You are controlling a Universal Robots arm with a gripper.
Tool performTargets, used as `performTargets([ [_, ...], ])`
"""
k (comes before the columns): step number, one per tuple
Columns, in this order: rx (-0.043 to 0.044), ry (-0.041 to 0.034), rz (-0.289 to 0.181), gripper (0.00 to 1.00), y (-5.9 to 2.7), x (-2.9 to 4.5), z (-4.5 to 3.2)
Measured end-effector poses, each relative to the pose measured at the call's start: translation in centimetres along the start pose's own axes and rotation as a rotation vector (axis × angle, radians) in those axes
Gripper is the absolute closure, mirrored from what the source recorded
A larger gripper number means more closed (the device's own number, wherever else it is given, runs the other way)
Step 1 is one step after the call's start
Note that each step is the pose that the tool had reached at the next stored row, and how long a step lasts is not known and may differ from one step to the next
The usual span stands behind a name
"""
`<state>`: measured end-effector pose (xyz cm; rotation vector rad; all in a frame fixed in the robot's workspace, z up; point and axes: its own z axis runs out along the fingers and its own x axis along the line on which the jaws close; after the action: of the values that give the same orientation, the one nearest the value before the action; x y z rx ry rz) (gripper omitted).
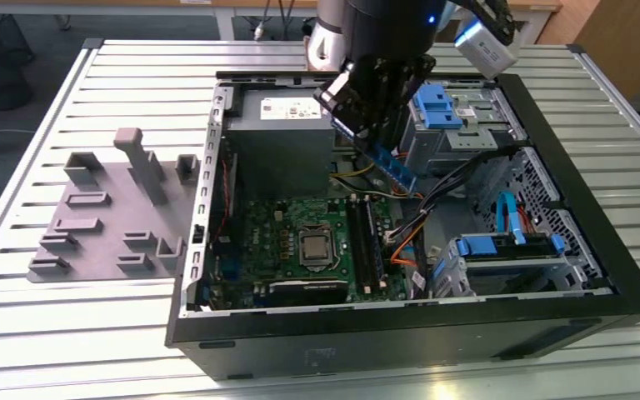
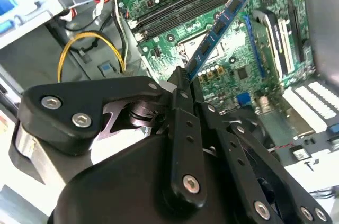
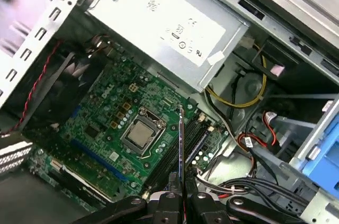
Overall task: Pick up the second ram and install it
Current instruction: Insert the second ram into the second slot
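Above the open black PC case (image 1: 409, 337), the black two-finger gripper (image 1: 367, 137) is clamped on the second ram (image 1: 396, 167), a thin dark blue-green stick with black chips. Its gripped end is hidden between the fingers (image 2: 183, 123). Long axis slants down, free end toward the green motherboard (image 1: 276, 225), not seated in the black slots (image 2: 180, 4). Can't tell if any slot is filled.

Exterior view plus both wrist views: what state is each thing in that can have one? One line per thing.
second ram: held tilted over the motherboard, not seated in a slot.
pincer: shut on the second ram.
computer case: lying on its side, open on top.
processor: bare in its socket, no cooler on it.
grey tray: flat on the table, blocks upright.
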<state>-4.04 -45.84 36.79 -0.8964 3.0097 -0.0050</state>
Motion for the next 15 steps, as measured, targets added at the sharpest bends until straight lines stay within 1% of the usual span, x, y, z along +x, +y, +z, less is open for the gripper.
performTargets([
  [15, 0.0000, 0.0009, 0.272, 0.86, 0.00, 0.00, 0.57],
])
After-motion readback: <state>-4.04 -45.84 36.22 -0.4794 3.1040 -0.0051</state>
